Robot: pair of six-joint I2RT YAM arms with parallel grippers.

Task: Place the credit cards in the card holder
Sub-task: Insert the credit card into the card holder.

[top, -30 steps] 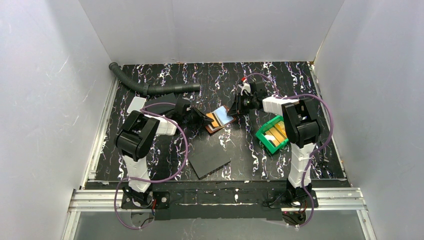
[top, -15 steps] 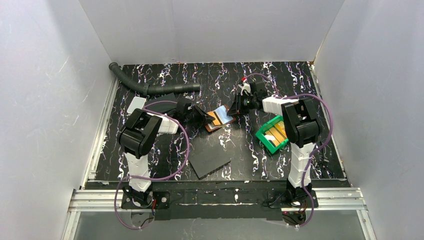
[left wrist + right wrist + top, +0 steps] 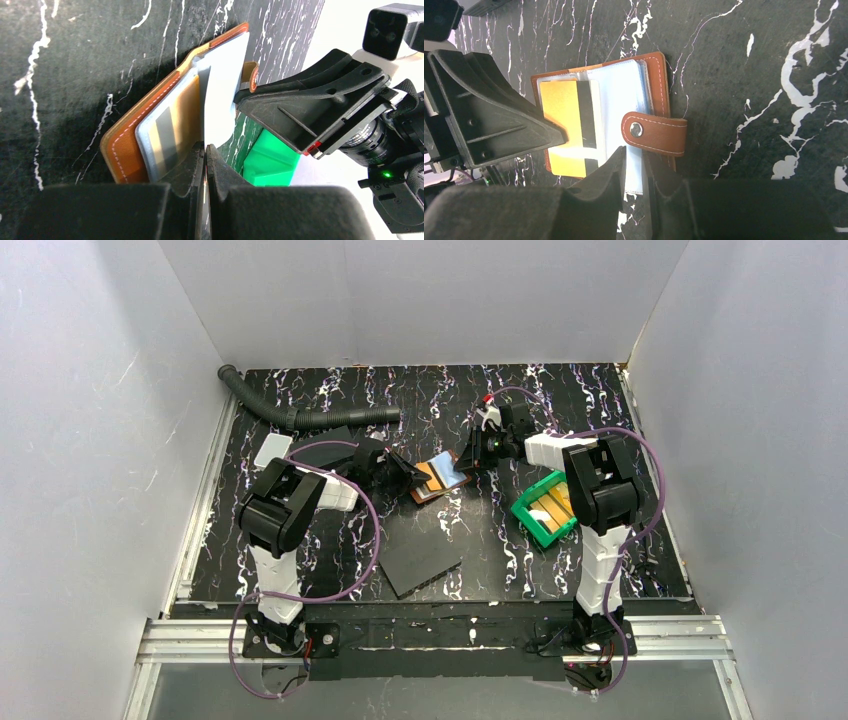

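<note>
The brown leather card holder [image 3: 428,487] lies open mid-table, snap tab [image 3: 655,132] hanging loose. An orange credit card [image 3: 561,110] with a dark stripe sits in its clear sleeve. A light blue sheet [image 3: 624,95] beside it tilts up; I cannot tell whether it is a card or a sleeve. My left gripper [image 3: 205,150] is shut on a thin clear sleeve edge at the holder's left side. My right gripper [image 3: 636,160] is clamped on the holder's right cover and pages, one finger inside and one behind the leather. More orange cards [image 3: 553,502] lie in the bin.
A green plastic bin [image 3: 528,512] stands right of the holder, under the right arm. A dark grey slab [image 3: 418,560] lies nearer the arm bases. A corrugated hose [image 3: 300,418] runs along the far left, with a pale card [image 3: 272,448] near it.
The left arm has barely moved, and the holder lies in the same spot. The right arm has stayed put.
</note>
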